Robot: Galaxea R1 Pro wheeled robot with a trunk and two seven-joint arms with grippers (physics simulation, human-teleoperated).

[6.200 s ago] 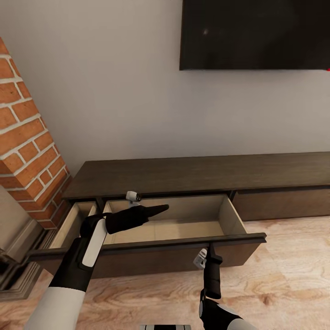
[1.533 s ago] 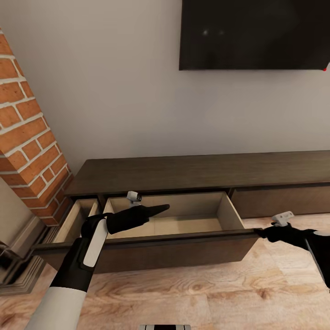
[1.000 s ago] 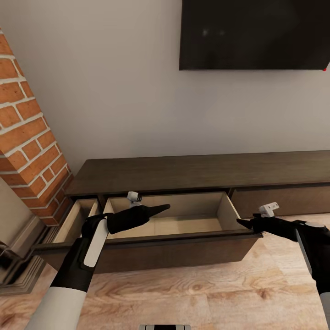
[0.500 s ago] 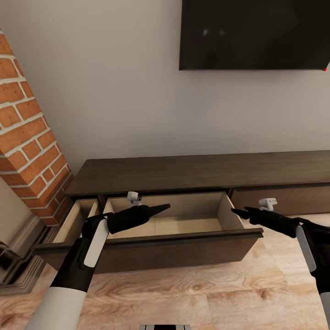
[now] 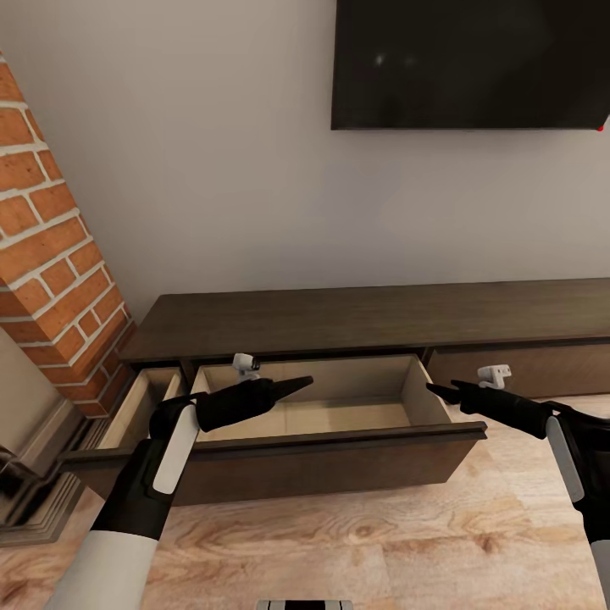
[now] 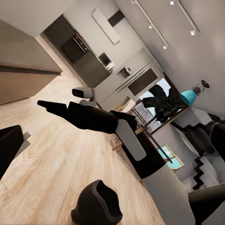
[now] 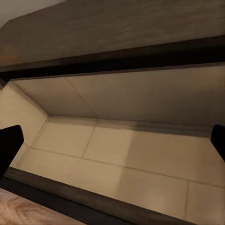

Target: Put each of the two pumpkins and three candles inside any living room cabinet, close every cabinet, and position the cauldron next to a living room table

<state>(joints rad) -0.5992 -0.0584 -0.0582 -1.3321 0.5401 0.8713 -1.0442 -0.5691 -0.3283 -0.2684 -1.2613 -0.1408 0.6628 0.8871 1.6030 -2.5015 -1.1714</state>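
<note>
The cabinet (image 5: 364, 318) is a long low dark-brown unit against the wall. Its middle drawer (image 5: 339, 417) is pulled out, and the beige inside (image 7: 117, 154) is bare. A narrower drawer (image 5: 135, 411) to its left also stands open. My left gripper (image 5: 301, 385) hovers over the middle drawer's left half, pointing right; one finger (image 6: 8, 150) sits at the frame edge, so it looks open. My right gripper (image 5: 434, 390) is at the drawer's right wall, pointing left over it, open and holding nothing, its fingers (image 7: 9, 140) spread wide. Pumpkins, candles and cauldron are out of view.
A brick fireplace (image 5: 51, 254) with a stone hearth (image 5: 25, 500) stands left of the cabinet. A dark TV (image 5: 470, 63) hangs on the wall above. Wood floor (image 5: 381, 542) runs in front of the drawers. The cabinet's right drawer front (image 5: 525, 368) is shut.
My right gripper has swung from the middle drawer's front right corner back and up to its right wall, now pointing over the drawer. The left arm has stayed put.
</note>
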